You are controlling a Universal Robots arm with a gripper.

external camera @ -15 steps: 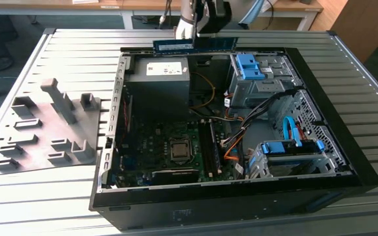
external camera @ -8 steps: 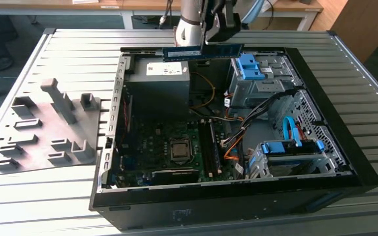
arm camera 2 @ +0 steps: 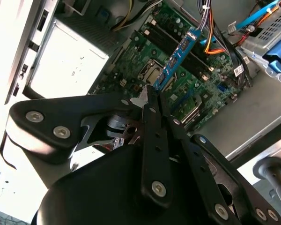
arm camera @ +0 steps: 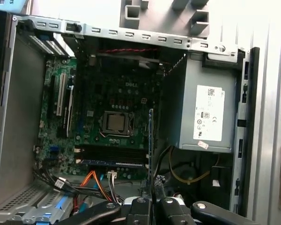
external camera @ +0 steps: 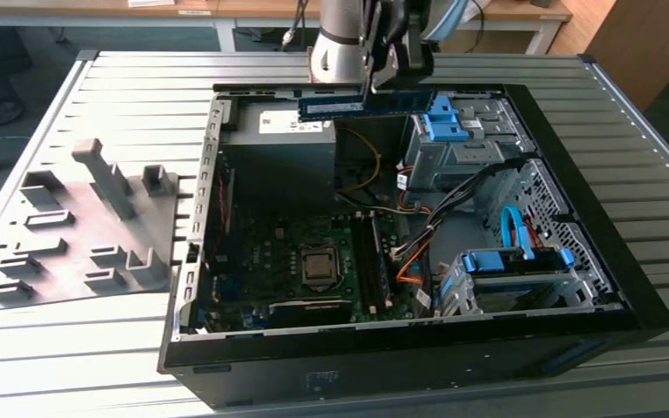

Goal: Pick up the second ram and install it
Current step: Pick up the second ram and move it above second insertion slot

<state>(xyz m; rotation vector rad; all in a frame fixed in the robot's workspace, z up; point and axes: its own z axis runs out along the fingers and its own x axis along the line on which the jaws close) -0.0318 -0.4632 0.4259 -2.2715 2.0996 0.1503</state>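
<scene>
Thin dark bluish-green memory stick (external camera: 358,106) held clamped in black gripper (external camera: 373,87) above open black computer case (external camera: 613,261). Judged: stick to be kept level and turned parallel to black motherboard memory slots (arm camera: 113,151).

This looks like a robotics lab or workshop: a robot arm (external camera: 337,39) stands over a slatted metal bench (external camera: 643,122) carrying an opened computer tower (external camera: 428,370) with its boards and cables bare. Beside the tower lies a grey fixture plate (external camera: 73,233) of holder blocks, and wooden-topped desks (external camera: 521,10) stand behind the bench.
</scene>
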